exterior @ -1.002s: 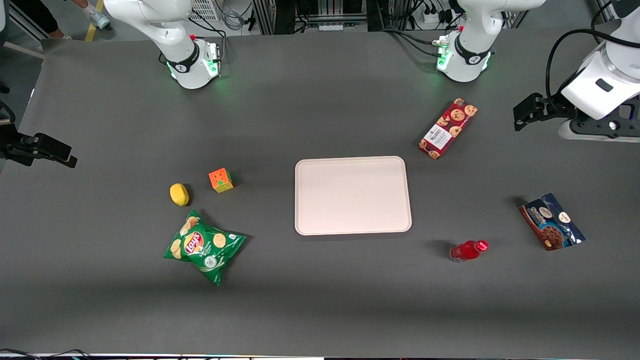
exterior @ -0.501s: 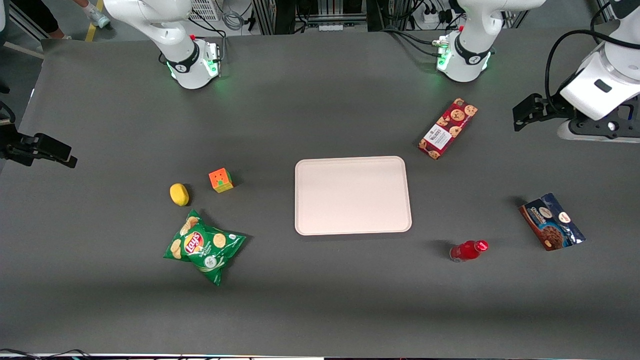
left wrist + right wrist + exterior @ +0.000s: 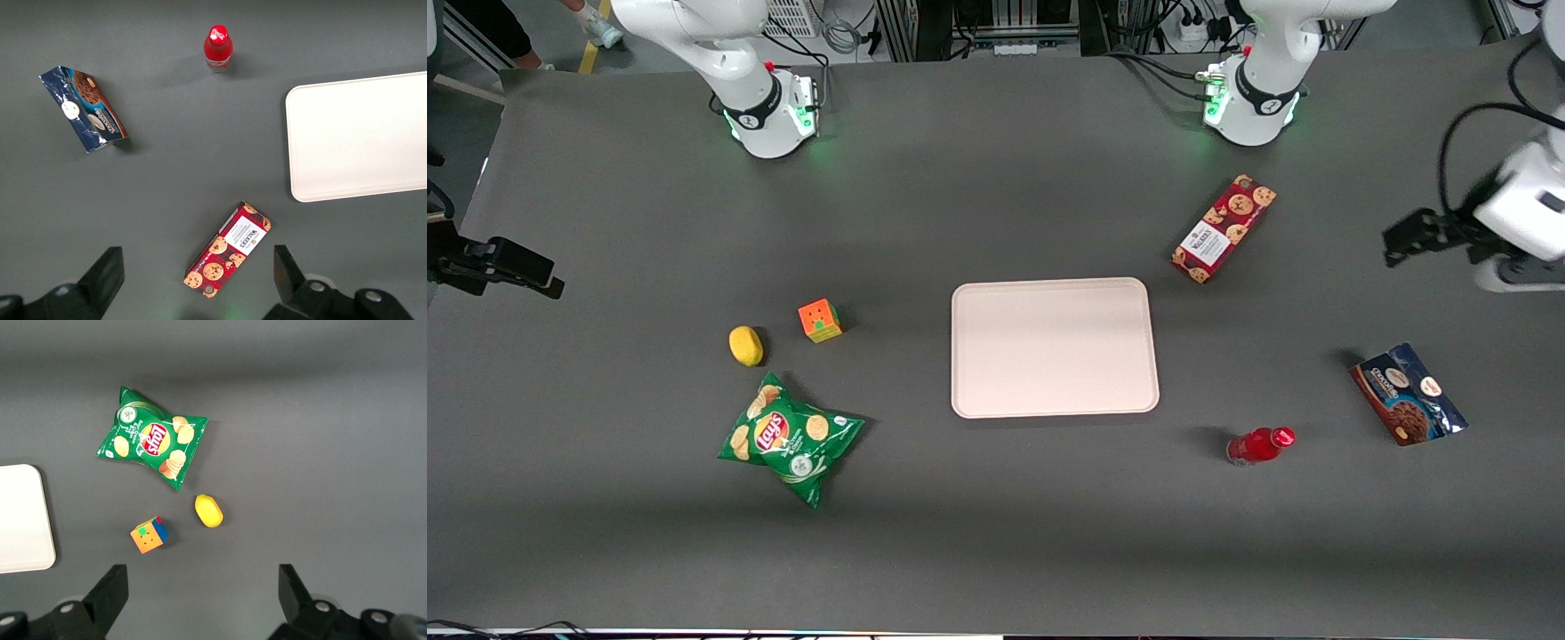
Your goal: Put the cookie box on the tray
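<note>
Cookie box (image 3: 1408, 393) flat on table (image 3: 996, 533), toward working arm's end, well apart from tray (image 3: 1054, 348) (tray bare, mid-table). Red bottle (image 3: 1260, 444) between box and tray, slightly nearer front camera than both, partly in the line between them. Red cookie box (image 3: 1224, 228) farther from front camera than tray, toward working arm's end. Toward parked arm's end: chips bag (image 3: 790, 439), lemon (image 3: 745, 345), colour cube (image 3: 820, 320), all well apart from tray.

Gripper (image 3: 1405, 240) high above table at working arm's end, farther from front camera than cookie box, not touching anything. Jaws spread wide, nothing held (both fingers (image 3: 107, 273) visible in left wrist view with bare gap).

Versus half a second ago: gripper shifted nearer front camera and more toward table edge, blurred in front view; every object unmoved.

Left wrist view only: cookie box (image 3: 85, 109), bottle (image 3: 218, 47), red box (image 3: 228, 249) and tray corner (image 3: 313, 187) together. Right wrist view only: bag (image 3: 153, 438), lemon (image 3: 209, 510), cube (image 3: 149, 534), tray edge (image 3: 27, 520).
</note>
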